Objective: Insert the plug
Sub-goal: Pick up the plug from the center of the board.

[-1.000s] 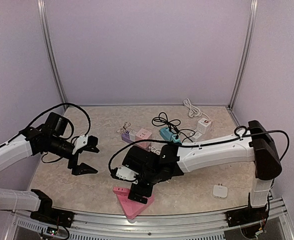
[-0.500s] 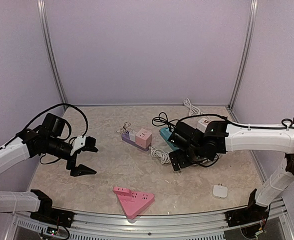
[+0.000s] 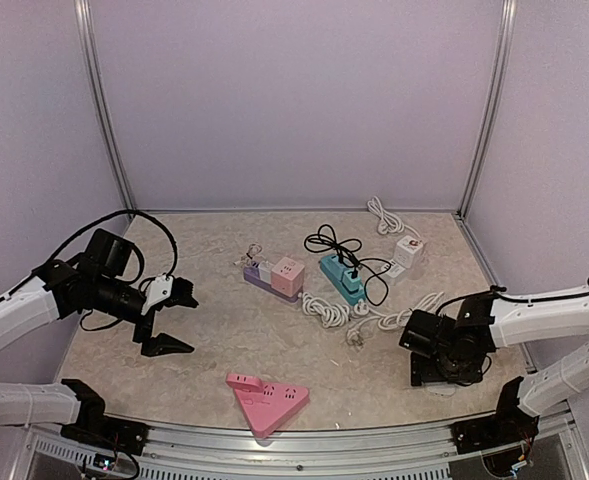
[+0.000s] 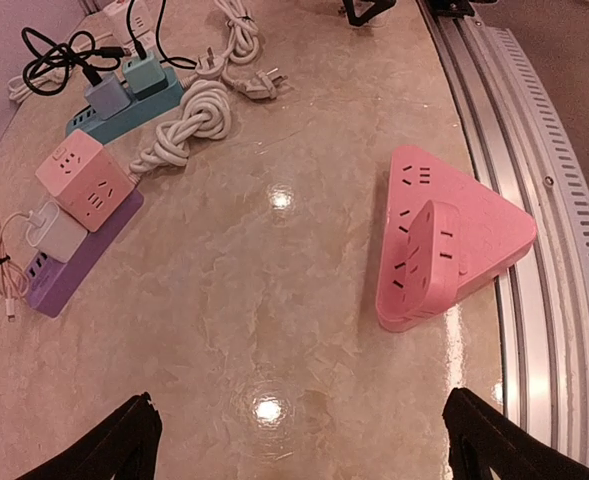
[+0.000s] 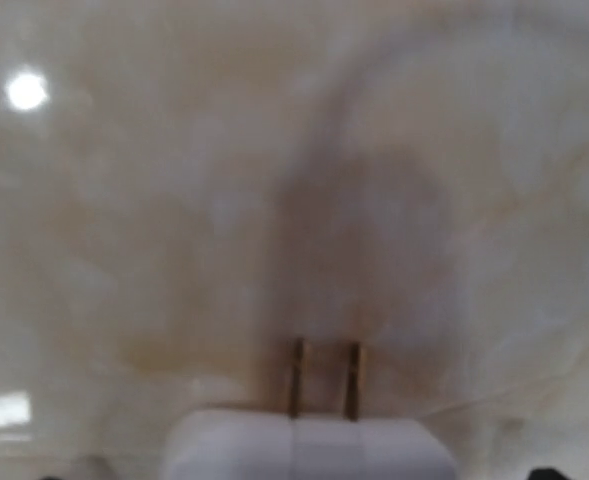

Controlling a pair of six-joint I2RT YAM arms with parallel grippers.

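Moved: right gripper (image 3: 436,372), spread wide, now over plug (image 5: 309,450).
Plug: white, rounded, two metal prongs.
Left gripper (image 3: 174,318): spread wide, empty.

A white plug (image 5: 309,447) sits at bottom centre, its two brass prongs (image 5: 297,378) pointing up-frame over the blurred marble table (image 5: 124,250).

Left arm (image 3: 14,312) hovers, jaws wide; right arm (image 3: 554,312) low, jaws seemingly apart.

purple power strip (image 4: 69,275) carrying pink cube socket (image 4: 82,180) | teal power strip (image 4: 159,95) | coiled white cord (image 4: 199,115)
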